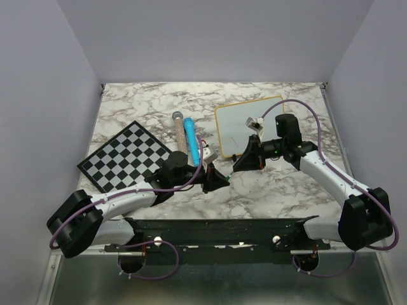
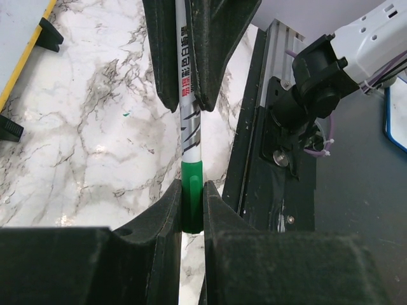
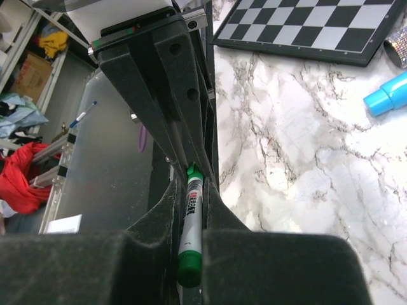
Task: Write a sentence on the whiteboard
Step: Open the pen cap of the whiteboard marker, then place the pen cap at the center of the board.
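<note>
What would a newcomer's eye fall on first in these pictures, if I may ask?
Both grippers meet in the middle, the left gripper and the right gripper each clamped on the same green marker. Behind them the whiteboard lies at the back right, and a chessboard lies at the left.

Beneath me lies a tabletop patterned like white marble with grey veins, filling the middle of the top view. Plain, pale lavender-grey walls close it in: a left wall, a back wall and a right wall. The light is soft and even. Along the bottom of that frame runs a dull metal sheet. In the upper left of the right wrist view, beyond the table's edge, I see room clutter: a red cloth, a cardboard box, something yellow and a white card.
</note>
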`<state>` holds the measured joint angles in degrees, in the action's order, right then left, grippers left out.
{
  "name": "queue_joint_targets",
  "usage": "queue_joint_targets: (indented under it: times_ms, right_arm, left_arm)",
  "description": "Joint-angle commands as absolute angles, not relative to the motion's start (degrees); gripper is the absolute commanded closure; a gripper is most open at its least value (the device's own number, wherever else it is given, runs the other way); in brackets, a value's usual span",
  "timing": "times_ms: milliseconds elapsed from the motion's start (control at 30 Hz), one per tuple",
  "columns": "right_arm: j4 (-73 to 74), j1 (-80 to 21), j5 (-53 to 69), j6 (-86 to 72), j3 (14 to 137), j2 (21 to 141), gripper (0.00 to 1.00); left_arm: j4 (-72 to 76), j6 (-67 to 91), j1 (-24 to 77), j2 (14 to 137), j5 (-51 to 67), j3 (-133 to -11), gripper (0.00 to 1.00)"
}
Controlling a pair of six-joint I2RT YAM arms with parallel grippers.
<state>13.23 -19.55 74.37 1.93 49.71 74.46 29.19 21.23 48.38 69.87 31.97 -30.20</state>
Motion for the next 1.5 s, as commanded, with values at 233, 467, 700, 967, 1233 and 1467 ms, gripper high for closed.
queue_joint_targets:
  times_ms: [233, 467, 700, 967, 1233, 1467]
  right_arm:
    - [13.8, -18.4, 77.9, 0.7, 52.4, 73.0, 0.99]
    - [14.1, -14.1, 79.6, 0.2, 53.4, 70.0, 0.99]
    - [15.6, -12.1, 69.6, 1.4, 53.1, 67.2, 0.99]
    - [15.5, -11.7, 54.7, 2.7, 50.9, 62.7, 0.99]
    - [15.5, -10.9, 55.4, 2.8, 50.4, 63.5, 1.0]
    - [15.6, -10.5, 54.5, 2.5, 50.4, 64.2, 0.99]
  left_arm:
    - [26.5, 18.8, 48.0, 67.6, 32.9, -28.7, 1.0]
    - [30.4, 21.6, 49.0, 62.0, 28.0, -19.1, 1.0]
    - [29.5, 22.6, 49.3, 61.4, 22.4, -17.7, 1.0]
    - [28.9, 29.3, 48.9, 70.6, 5.5, -18.9, 1.0]
    - [24.3, 35.2, 48.9, 82.9, 1.6, -27.3, 0.99]
    - [12.1, 36.0, 48.9, 87.4, -3.3, -33.1, 0.93]
